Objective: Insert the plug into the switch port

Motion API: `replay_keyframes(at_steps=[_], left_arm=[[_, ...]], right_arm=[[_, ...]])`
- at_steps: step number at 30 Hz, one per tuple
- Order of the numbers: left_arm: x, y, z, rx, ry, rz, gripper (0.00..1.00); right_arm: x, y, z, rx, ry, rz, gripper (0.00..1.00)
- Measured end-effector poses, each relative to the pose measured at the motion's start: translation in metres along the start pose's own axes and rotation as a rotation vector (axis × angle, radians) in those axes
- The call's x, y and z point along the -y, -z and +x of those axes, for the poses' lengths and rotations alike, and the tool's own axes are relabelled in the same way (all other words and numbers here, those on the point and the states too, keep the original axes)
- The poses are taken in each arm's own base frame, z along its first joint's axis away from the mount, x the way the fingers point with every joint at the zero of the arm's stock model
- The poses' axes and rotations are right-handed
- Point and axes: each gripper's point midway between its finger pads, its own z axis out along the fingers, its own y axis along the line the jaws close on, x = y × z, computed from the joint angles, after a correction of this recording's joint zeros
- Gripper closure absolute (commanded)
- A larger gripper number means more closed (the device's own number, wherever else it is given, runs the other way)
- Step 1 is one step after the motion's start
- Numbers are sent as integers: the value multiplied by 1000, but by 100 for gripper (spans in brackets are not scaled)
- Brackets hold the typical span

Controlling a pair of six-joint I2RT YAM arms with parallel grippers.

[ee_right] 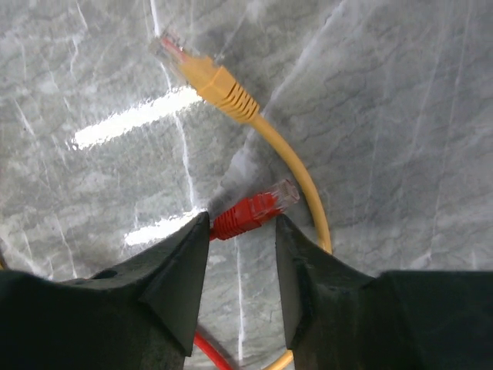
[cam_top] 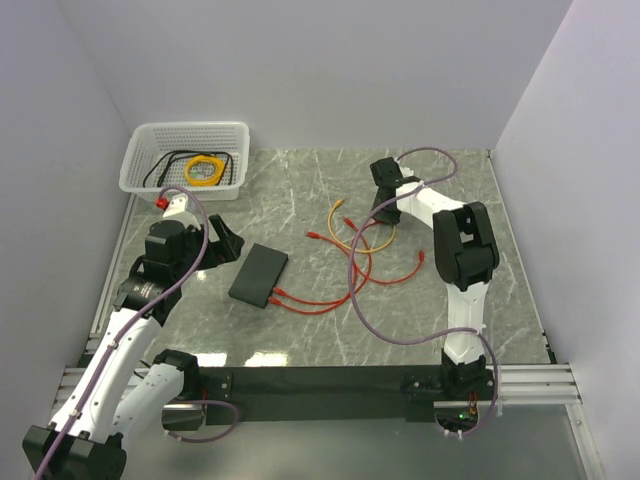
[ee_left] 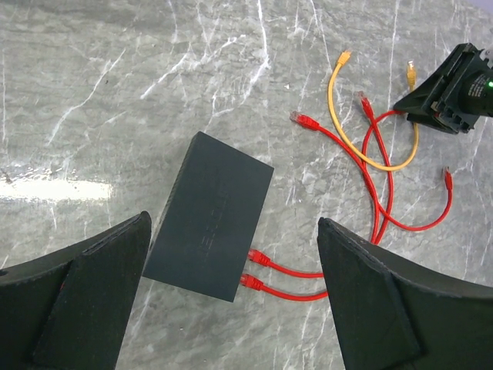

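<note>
mesh basket (cam_top: 140, 160): far left at the back, yellow coil inside. Not part of this job.
my left gripper (ee_left: 233, 222): jaws spread wide, holding nothing, hanging over the switch. My guess is it should brace that box when the push comes.
switch (cam_top: 258, 275): flat black box lying on the marble table (cam_top: 300, 180). Two red connectors (ee_left: 254, 270) are already seated side by side in one edge, so the free switch port should be along that same edge. I can't make out the open sockets from any view.
the plug (ee_right: 258, 206): red boot with a clear tip, flat on the marble well to the right of the switch, right at my right fingertips.
my right gripper (ee_right: 241, 217): jaws apart, one finger on each side of the boot's back end, nothing clamped yet as far as I can see.
orange-yellow cord (ee_right: 300, 177): curves just past the plug's tip, and its own connector (ee_right: 216, 83) lies further out.
how I'd do it: reach a bit further along so the pads land on the boot and not the thin cord. Squeeze square so it doesn't twist, and don't pinch the yellow cord along with it.
watch out: I can't tell which way the latch tab faces, so I'd check that before lining up with the port.
</note>
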Motion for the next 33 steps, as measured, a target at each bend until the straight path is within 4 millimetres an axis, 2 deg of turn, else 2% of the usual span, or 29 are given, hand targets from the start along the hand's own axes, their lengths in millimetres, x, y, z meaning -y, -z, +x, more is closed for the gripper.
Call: replay_keyframes(at_steps=[8,13,22,25,27,33], left_arm=[[0,0,1,-3,0,3,5],[0,-2,3,-16,0,3,5],[-2,-5,5,-30,2,-5,5],[-2,-7,7,-38,2,-8,5],[-3,-8,8,-43,3,-11,5],[-3,-9,9,-46,3,-12,5]], right_arm=[[1,-3,-7,11,36,35,80],[-2,-5,-8,11,63,41,100],[-7,-1,-3,30,111,-24,100],[-17,13,5,29,135,-104,100],[-30,27,1,51,135,-174,100],[-80,96,-42,193,108,-452,100]])
